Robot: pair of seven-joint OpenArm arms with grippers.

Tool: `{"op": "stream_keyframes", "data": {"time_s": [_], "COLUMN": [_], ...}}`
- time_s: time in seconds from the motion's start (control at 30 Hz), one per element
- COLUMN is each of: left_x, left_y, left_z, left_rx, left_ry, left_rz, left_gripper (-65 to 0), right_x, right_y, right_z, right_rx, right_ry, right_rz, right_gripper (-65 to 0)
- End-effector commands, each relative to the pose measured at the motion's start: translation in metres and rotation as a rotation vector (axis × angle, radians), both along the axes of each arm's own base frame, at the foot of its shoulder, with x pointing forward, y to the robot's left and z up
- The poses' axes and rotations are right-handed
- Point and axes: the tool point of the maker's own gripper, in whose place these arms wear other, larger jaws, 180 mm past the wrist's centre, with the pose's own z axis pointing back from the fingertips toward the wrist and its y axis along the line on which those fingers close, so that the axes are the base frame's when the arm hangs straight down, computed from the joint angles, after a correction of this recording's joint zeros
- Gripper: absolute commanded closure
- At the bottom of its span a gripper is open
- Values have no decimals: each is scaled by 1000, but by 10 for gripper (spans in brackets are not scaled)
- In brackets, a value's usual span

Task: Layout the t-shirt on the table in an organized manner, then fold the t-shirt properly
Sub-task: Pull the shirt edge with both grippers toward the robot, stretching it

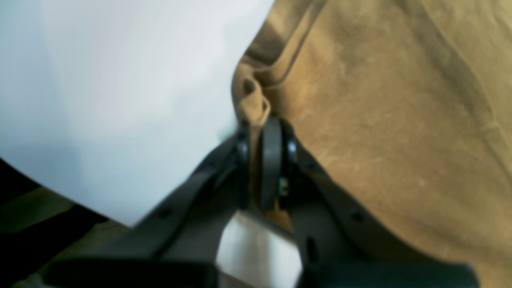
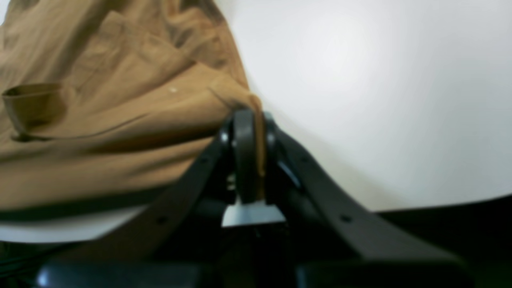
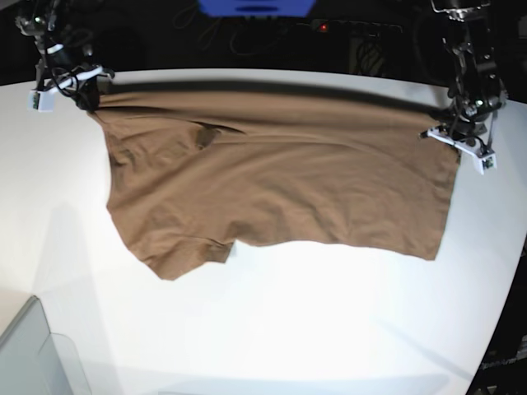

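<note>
Across the white desk (image 3: 272, 329), we saw the t-shirt (image 3: 280, 189) stretched between our left tool (image 1: 266, 120) at 3 o'clock and right tool (image 2: 248, 114) at 10 o'clock, each clamped on a cloth corner.

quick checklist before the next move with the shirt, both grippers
1. Left gripper shut on the shirt edge: ok, cloth is pinched between its fingers.
2. Right gripper shut on the shirt: ok, a brown fold sits between its fingers.
3. Shirt stretched between the two grippers: ok, its far edge runs nearly straight in the base view.
4. Shirt flat on the table: not ok, wrinkles remain and one sleeve looks bunched near the lower corner.
5. Whole shirt over the table: cannot tell, the far edge lies close to the table's rim.
6. Bin corner apart from the shirt: ok.
</note>
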Motion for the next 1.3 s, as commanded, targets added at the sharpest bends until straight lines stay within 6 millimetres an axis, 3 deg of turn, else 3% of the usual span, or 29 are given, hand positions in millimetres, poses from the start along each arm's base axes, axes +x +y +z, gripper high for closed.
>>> {"op": "stream_keyframes", "data": {"time_s": [0.0, 0.2, 0.43, 0.73, 0.83, 0.93, 1.03, 1.2, 1.27], "left_x": [-10, -27, -25, -19, -20, -22, -24, -24, -18], "left_y": [2, -8, -17, -45, -49, -50, -51, -50, -51], "left_z": [-4, -15, -17, -20, -21, -23, -23, -19, -8], "left_rx": [5, -20, -42, -89, -98, -101, -102, -93, -77], "left_ry": [43, 73, 68, 70, 74, 79, 82, 73, 43], "left_rz": [12, 21, 23, -192, -212, -213, -214, -216, -227], "left_gripper": [0, 0, 0, 0, -1, -2, -60, -272, -283], "right_x": [2, -9, -7, -6, -3, 1, 4, 13, 23], "right_y": [-5, 2, 16, 14, 14, 12, 12, 11, 11], "right_z": [9, -4, -8, -4, 1, 16, 39, 60, 65], "right_rx": [-11, 18, 37, 33, 29, 22, 3, -25, -29], "right_ry": [-38, 5, 13, -4, -18, -68, -140, -204, -229], "right_rz": [-19, -28, 11, 1, 1, -38, -39, -20, -19], "right_gripper": [0, 0, 0, -271, -323, -335, -336, -336, -336]}}
